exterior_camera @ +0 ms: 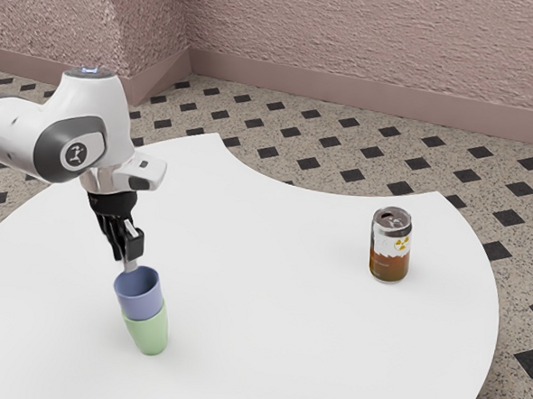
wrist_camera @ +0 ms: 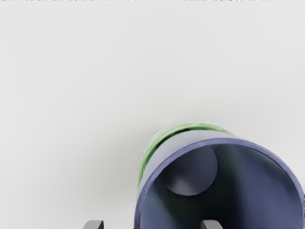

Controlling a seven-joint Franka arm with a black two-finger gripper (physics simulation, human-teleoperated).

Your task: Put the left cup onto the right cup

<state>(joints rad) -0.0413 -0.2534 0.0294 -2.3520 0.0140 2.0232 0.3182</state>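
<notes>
A blue cup (exterior_camera: 139,293) sits nested upright in a green cup (exterior_camera: 148,332) on the white table (exterior_camera: 297,292), toward the exterior view's left front. My gripper (exterior_camera: 129,260) hangs just above the blue cup's rim on the arm's side. In the wrist view the blue cup (wrist_camera: 228,191) lies right under my hand, with the green cup (wrist_camera: 156,143) showing as a band around it. One fingertip (wrist_camera: 93,224) stands outside the blue wall and the other (wrist_camera: 209,224) inside, well apart; the gripper is open.
A brown and white drink can (exterior_camera: 390,247) stands upright at the exterior view's right, far from the cups. The round table's edge curves beyond the can. A tiled floor and pink walls surround the table.
</notes>
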